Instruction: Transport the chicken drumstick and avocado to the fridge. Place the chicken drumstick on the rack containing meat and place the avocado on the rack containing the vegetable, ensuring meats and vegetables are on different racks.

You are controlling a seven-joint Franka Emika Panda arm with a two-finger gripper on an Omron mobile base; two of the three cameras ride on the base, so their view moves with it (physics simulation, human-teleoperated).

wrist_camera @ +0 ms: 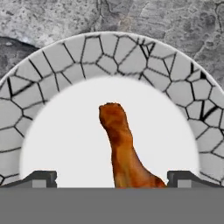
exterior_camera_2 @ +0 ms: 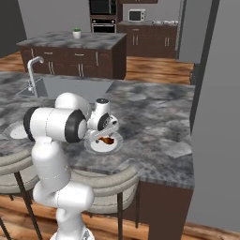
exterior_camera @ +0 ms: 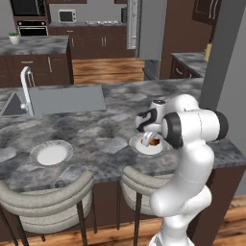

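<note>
While the arm bends down over the grey stone table, the gripper hangs directly above a plate with a cracked grey pattern on its rim. The chicken drumstick lies on the white middle of this plate, and its body runs between the two finger tips. The jaws stand wide apart, one on each side of the meat, and they do not touch it.

I judge the drumstick to be light and somewhat soft, with a surface that may be greasy, so it could slip under a weak grip. It is thicker toward the gripper and narrower at the far end. The best place to take hold seems to be the thick part, across its width, where the jaws already stand. The plate under it is hard and smooth, so the meat may slide if it is pushed from one side only.

The plate sits near the front edge of the table, close to the robot, with two round stools just below that edge. A second plate lies well apart to the left, and the sink is further back. Above the plate the room is free, so a straight lift looks safe before turning away. A tall grey panel stands at the right side, and the arm should pass clear of it.
</note>
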